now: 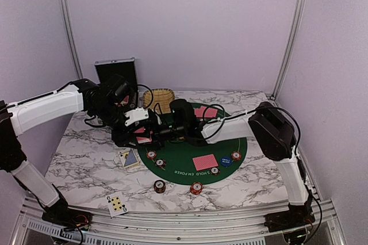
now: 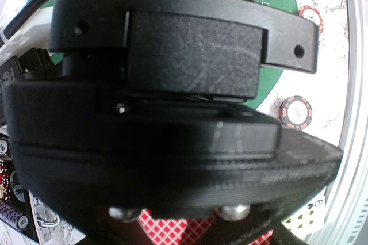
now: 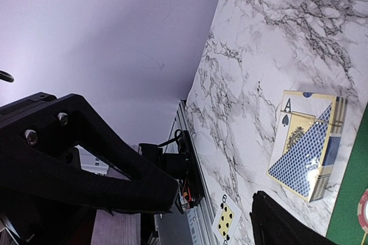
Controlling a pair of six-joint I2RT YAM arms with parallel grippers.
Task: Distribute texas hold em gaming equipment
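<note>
My left gripper [image 1: 140,133] is shut on pinkish-red-backed playing cards [image 2: 172,229], whose checked backs show at the bottom of the left wrist view. The black body of my right gripper [image 1: 157,134] fills most of that view, right against the left one. The right gripper [image 3: 215,199] is open, with its fingers [image 3: 115,182] at the cards in the left one. Two red-backed cards [image 1: 205,161] [image 1: 207,111] lie on the green round mat [image 1: 172,167]. Red-and-white chips [image 1: 151,154] [image 1: 196,188] [image 2: 296,111] and a blue disc [image 1: 226,160] sit on and near it.
A card box with an ace of spades [image 3: 305,141] [image 1: 129,157] lies at the mat's left edge. A face-up six of spades [image 1: 117,203] [image 3: 225,219] lies near the front rail. The wicker basket [image 1: 159,98] and the black case [image 1: 116,72] stand at the back.
</note>
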